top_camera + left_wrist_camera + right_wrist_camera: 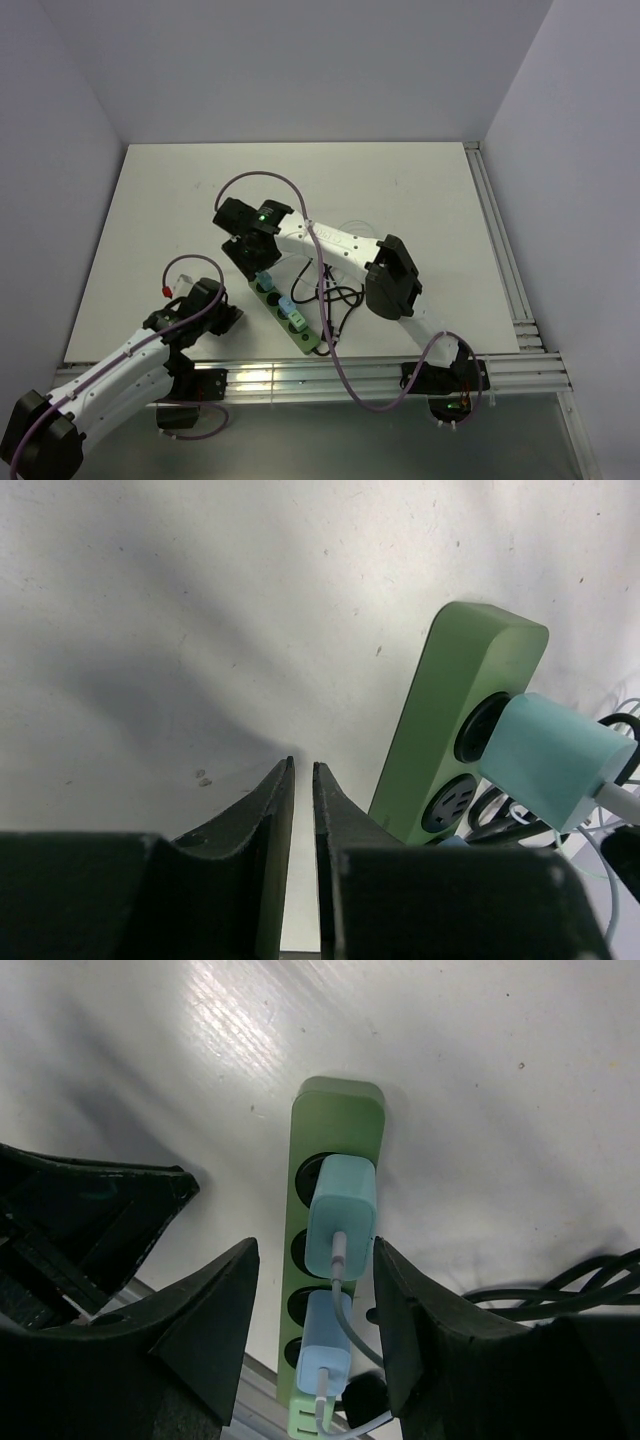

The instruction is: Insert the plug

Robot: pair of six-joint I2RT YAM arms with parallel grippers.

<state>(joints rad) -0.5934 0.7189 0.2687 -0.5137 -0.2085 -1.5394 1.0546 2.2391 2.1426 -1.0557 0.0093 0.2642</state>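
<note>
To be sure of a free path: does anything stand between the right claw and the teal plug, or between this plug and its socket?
Nothing visible does. The right claw is open above the teal plug, a finger on each side. The plug already sits on the end socket of the green power strip.

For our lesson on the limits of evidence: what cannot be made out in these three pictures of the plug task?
Teal plug pins, right wrist view: its own body covers the socket.
Power strip lower end, right wrist view: cut off by the bottom edge.
Strip's far end, top view: under the right gripper.
</note>
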